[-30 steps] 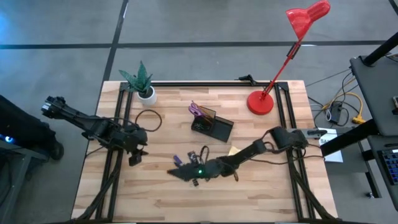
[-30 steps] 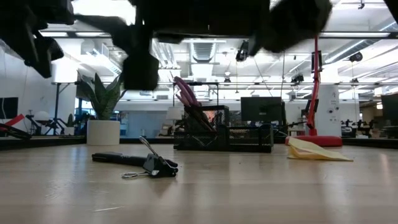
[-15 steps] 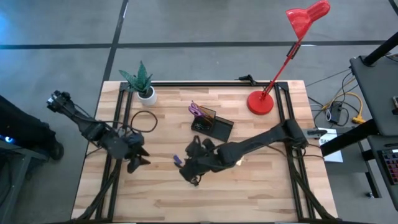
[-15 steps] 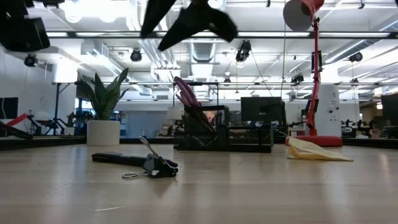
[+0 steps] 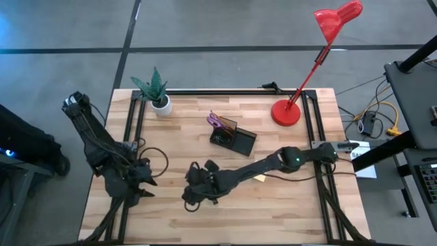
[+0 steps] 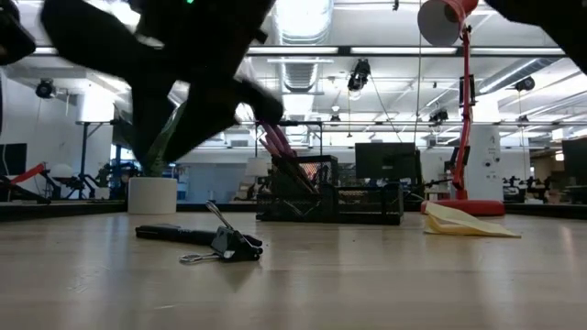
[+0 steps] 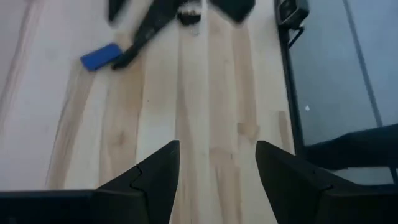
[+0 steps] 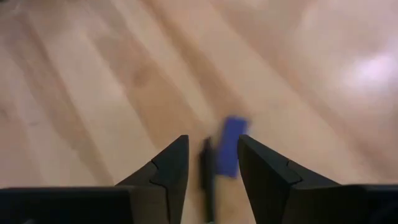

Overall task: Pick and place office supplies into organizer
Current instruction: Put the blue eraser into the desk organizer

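Light wood tabletop, big open lab w/ ceiling lights behind. Organizer near table centre, purple scissors upright in it; red lamp at 2 o'clock, plant pot at 10. R gripper partly open, empty, over blue eraser and dark pen; it's come down and turned since earlier. L gripper half open, empty, pulled back toward 7.

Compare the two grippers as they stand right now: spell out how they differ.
The right gripper hangs over a small blue item and a dark pen near the table's middle; the left gripper has only bare table between its fingers.
The right arm reaches far across the table; the left arm stays by the left edge.
Both grippers are open and hold nothing.
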